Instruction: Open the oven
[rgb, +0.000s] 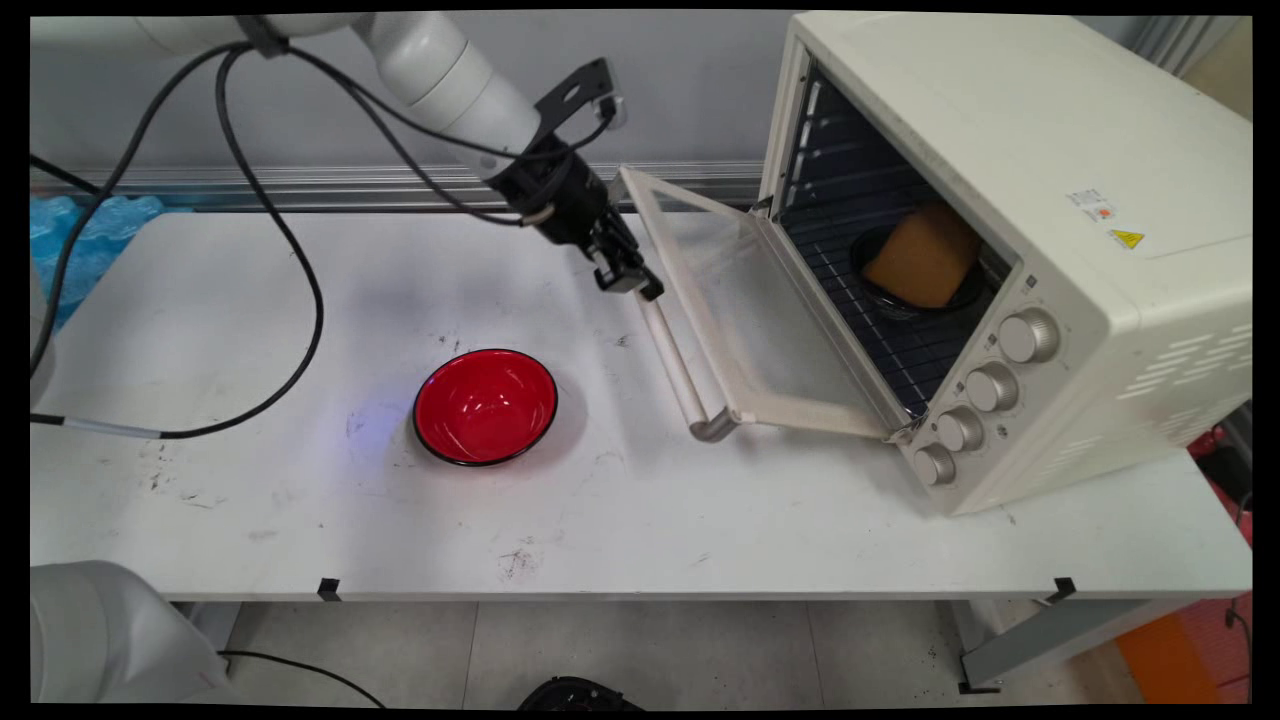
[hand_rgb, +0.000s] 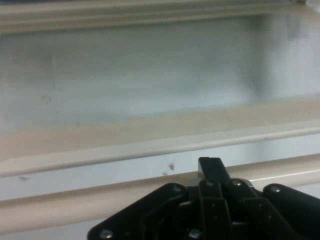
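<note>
Black two-finger gripper (rgb: 630, 277) at the handle of the open oven door

The jaws look drawn together, one black fingertip (hand_rgb: 211, 169) showing in the hand view against the cream tubular door handle (rgb: 676, 368), though whether they pinch anything I cannot tell; the gripper sits near the handle's middle, touching or just above it. The glass-paned cream oven door (rgb: 745, 310) hangs open, swung down towards the middle of the white bench (rgb: 300, 520). The cream toaster oven (rgb: 1010, 230) with four round knobs (rgb: 985, 388) stands at the bench's right end, and on its wire rack sits a tan block like a sponge or loaf (rgb: 925, 255) in a dark dish. A red bowl with a black rim (rgb: 486, 406) stands near the bench's middle, well apart from the gripper, towards the near edge
</note>
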